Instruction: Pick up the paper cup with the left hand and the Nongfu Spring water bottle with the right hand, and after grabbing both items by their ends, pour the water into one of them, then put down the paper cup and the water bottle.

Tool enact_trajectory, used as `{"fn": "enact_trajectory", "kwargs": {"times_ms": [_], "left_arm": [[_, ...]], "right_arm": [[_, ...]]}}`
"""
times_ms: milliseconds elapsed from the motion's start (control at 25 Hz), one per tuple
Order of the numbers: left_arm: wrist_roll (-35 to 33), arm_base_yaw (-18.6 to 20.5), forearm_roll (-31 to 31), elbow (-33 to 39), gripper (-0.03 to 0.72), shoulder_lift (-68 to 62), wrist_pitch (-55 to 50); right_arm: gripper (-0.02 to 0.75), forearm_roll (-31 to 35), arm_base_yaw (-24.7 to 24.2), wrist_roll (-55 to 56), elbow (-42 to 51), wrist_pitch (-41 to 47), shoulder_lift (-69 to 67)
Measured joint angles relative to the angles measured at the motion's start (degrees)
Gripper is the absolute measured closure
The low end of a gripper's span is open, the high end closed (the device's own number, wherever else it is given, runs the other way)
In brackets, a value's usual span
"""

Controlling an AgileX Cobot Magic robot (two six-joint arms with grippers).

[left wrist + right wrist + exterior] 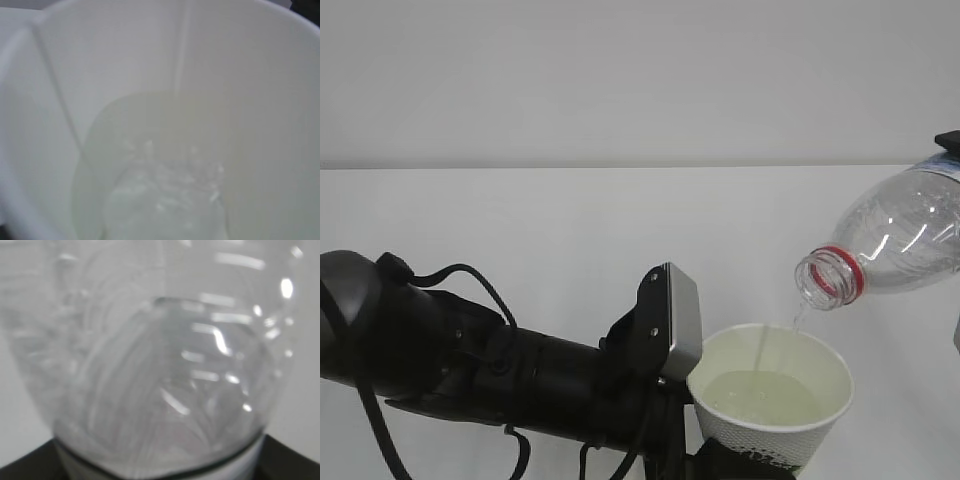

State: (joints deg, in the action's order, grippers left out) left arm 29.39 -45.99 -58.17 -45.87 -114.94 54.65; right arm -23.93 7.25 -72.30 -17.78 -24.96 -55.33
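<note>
Water (761, 352) runs in a thin stream from the tilted Nongfu Spring water bottle (892, 238) at the right into the paper cup (772, 400) at the near edge. Only the exterior view shows both together, plus the left hand (500, 362) clamped low on the cup; its claw tips are hidden. The left wrist view just stares into the cup's wet inside (165, 165). The right wrist view is all blurry bottle (165, 370), the right claw apparently gripping its middle. Bare white surface (570, 215) lies beyond, far side wide open.
</note>
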Motion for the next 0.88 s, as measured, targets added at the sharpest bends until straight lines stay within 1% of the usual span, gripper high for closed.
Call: {"fn": "enact_trajectory", "kwargs": {"times_ms": [880], "left_arm": [[0.0, 0.0, 0.1, 0.0, 0.188, 0.0, -0.1]], "right_arm": [[0.306, 0.1, 0.0, -0.1, 0.0, 0.0, 0.0]]}}
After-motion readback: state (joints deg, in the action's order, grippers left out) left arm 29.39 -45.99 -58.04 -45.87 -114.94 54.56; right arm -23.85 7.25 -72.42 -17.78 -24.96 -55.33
